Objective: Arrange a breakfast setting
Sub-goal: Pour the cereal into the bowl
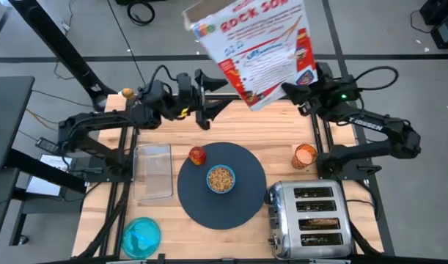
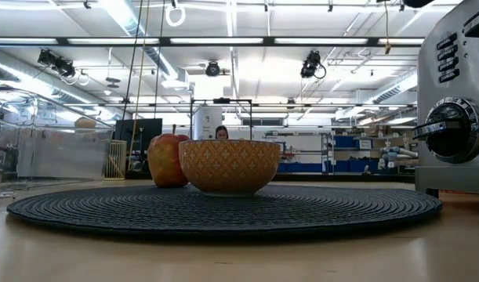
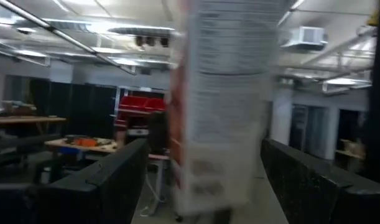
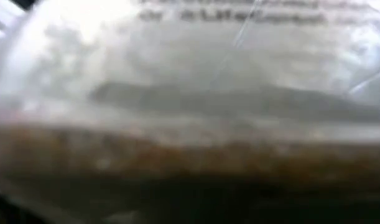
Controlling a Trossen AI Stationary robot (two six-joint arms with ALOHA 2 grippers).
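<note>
A white-and-red cereal box (image 1: 256, 44) is held tilted high above the table's far edge. My right gripper (image 1: 295, 92) is shut on it. My left gripper (image 1: 220, 99) is open beside the box's left edge; in the left wrist view (image 3: 202, 193) the box (image 3: 227, 99) stands between and beyond the spread fingers. A bowl (image 1: 221, 178) with cereal sits at the middle of the dark-grey mat (image 1: 242, 209), and the apple (image 1: 198, 155) rests on the mat's far left edge. The orange cup (image 1: 305, 155) stands right of the mat. The teal plate (image 1: 141, 237) lies near left. I see no spoon. My right gripper holds the cereal box by its lower right corner (image 1: 282, 94), coming level from the table's right. The box is lifted clear and tilted, its top leaning toward the far left. The right wrist view shows only a blurred surface close up, so the fingers are hidden.
A chrome toaster (image 1: 311, 220) stands at the near right with all its slots empty. A clear tray (image 1: 153, 171) lies left of the mat. Bare wood shows between the mat and the far edge.
</note>
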